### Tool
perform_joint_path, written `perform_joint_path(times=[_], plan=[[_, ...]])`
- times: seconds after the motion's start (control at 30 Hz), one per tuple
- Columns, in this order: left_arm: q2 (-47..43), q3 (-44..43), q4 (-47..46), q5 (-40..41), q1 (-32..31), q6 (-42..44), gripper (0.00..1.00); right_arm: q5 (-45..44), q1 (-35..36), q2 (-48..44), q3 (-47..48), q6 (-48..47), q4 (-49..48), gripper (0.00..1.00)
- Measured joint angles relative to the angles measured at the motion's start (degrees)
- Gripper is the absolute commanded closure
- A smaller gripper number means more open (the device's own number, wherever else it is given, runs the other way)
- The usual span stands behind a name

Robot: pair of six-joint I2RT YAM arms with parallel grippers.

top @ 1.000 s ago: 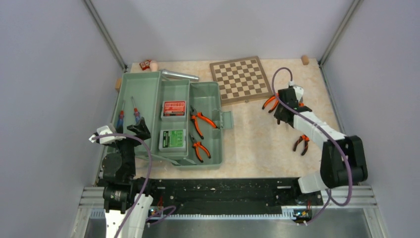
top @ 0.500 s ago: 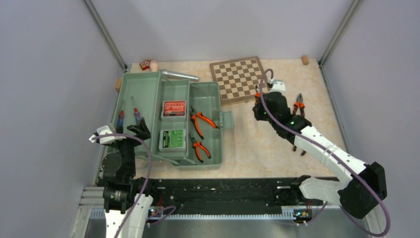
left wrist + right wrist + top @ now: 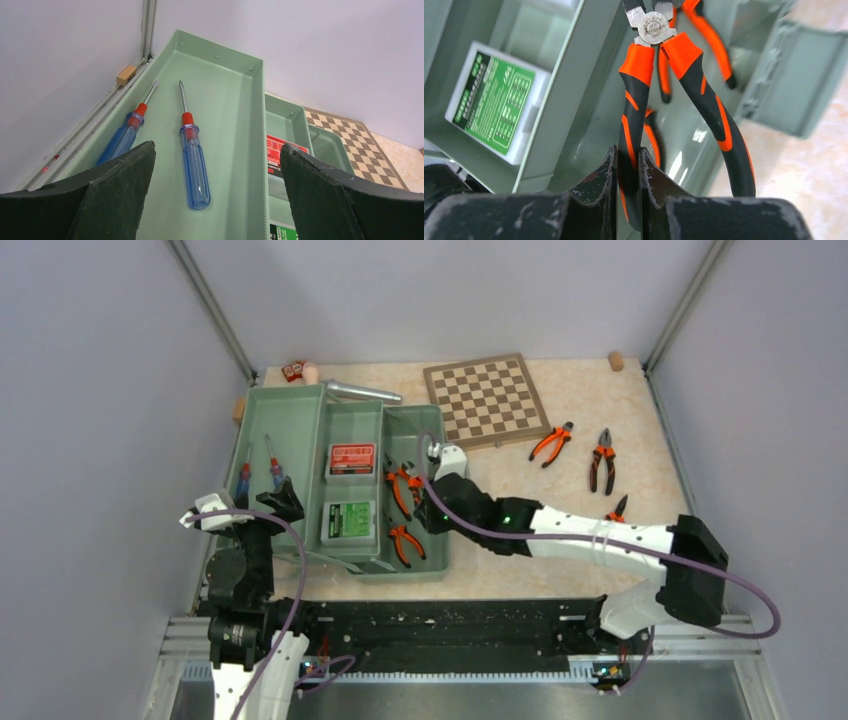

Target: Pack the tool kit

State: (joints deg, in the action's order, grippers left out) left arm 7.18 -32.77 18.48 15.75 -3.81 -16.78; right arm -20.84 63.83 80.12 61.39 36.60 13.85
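Two claws are showing different states. R claw [image 3: 627, 170] is clamping narrow on one handle of orange-black pliers [image 3: 636, 65], fingers nearly touching; second handle is hanging free. These are sitting over rt compartment of open sage-green toolbox [image 3: 300, 440], above two stowed pliers [image 3: 405, 543]. L claw [image 3: 217, 150] is hovering wide, holding nothing, over left tray, where two blue screwdrivers [image 3: 195, 165] are lying approx. parallel. Red bit case [image 3: 351, 458] and green bit case [image 3: 349, 521] are lying in ctr compartment. Three loose pliers [image 3: 552, 442] are lying on bench [image 3: 520, 540], near chessboard [image 3: 485, 400].
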Motion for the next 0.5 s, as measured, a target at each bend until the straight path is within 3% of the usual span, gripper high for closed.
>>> perform_joint_path(times=[0.5], plan=[[0.0, 0.0, 0.0, 0.0, 0.0, 0.0, 0.01, -0.2, 4.8, 12.9, 5.1, 5.4, -2.6, 1.00]])
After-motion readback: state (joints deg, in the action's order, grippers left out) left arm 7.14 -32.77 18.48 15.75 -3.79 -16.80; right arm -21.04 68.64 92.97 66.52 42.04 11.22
